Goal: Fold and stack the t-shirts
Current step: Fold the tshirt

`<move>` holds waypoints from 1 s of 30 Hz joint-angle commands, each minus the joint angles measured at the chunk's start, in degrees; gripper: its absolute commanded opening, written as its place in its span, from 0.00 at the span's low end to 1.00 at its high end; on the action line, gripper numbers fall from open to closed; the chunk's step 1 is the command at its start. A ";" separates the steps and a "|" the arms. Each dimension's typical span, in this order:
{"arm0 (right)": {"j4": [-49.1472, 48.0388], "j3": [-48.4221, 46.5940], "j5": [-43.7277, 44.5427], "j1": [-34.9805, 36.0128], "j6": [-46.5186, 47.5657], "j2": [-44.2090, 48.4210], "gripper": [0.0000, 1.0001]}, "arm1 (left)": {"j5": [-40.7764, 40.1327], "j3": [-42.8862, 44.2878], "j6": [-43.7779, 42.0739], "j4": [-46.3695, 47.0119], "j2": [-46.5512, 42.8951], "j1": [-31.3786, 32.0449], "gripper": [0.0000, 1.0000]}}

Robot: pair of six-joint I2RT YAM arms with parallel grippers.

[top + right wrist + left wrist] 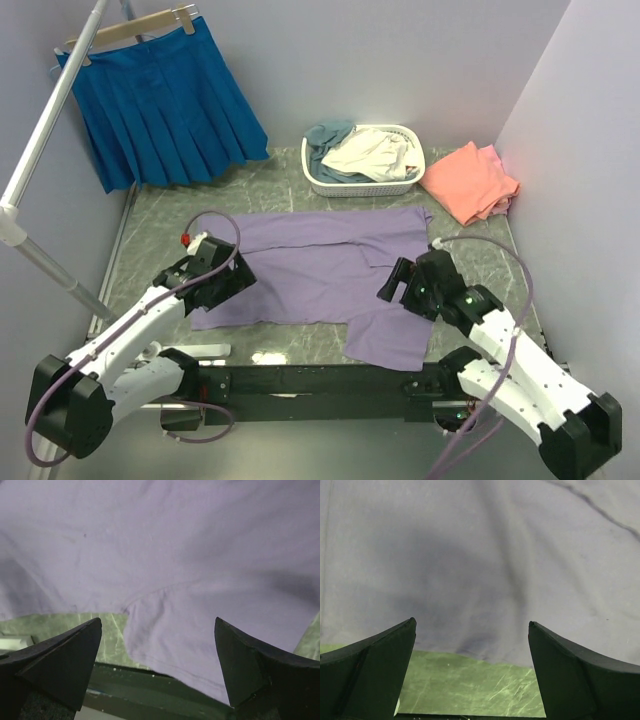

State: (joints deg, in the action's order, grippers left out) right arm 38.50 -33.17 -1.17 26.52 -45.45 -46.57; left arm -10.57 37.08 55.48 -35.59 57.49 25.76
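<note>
Top view: a purple t-shirt is spread flat on the table, the left gripper at its left edge, the right gripper by its near-right sleeve — coral t-shirts are piled far right. Left wrist view: jaws are seen wide above the hem, empty. Right wrist view: jaws wide, empty — sleeve below.

1. A bright blue pleated skirt hangs on a wooden hanger at about 10 o'clock, its hem reaching the table's far left corner.
2. A white plastic lattice basket stands at 12 o'clock, near the far edge.
3. The green marbled table lies under everything.
4. A white pole slants across at 9 to 10 o'clock.
</note>
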 commanded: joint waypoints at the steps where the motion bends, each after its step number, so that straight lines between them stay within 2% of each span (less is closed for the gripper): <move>1: 2.80 4.16 2.66 5.80 -9.03 2.27 0.97 | -1.83 -2.79 5.33 -1.68 -2.91 2.01 0.99; 5: 6.06 3.46 7.05 12.40 -12.47 0.34 0.93 | -2.61 -3.07 5.77 -1.93 -3.01 2.37 0.99; 10: 5.36 0.83 9.78 20.12 -13.87 -7.12 0.96 | -1.82 -3.85 5.95 -0.62 0.86 3.85 0.99; 13: 5.18 -1.11 11.54 25.66 -14.66 -10.64 0.98 | -3.05 -4.38 7.96 -1.32 1.57 7.80 0.98; 17: 2.99 -1.46 9.61 29.89 -15.01 -14.59 0.98 | -4.89 -3.60 9.73 -2.20 3.06 14.12 0.96; 20: 4.39 -2.51 11.54 32.96 -15.72 -17.23 0.98 | -6.04 -2.19 11.04 -4.04 5.87 17.29 0.96; 24: 4.83 -3.66 12.33 34.82 -15.37 -19.79 0.94 | -7.10 -2.97 12.63 -4.22 7.80 18.80 0.95; 28: 7.02 -4.89 14.79 37.37 -16.24 -22.69 0.89 | -7.19 -4.82 14.12 -3.61 7.72 19.86 0.85; 30: 7.99 -5.41 15.84 38.59 -16.69 -24.53 0.78 | -7.36 -5.26 14.39 -3.69 7.63 20.03 0.82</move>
State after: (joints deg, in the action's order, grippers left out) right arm 43.53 -35.81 10.09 62.85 -60.25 -68.79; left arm -15.94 32.88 67.64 -39.07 65.47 45.10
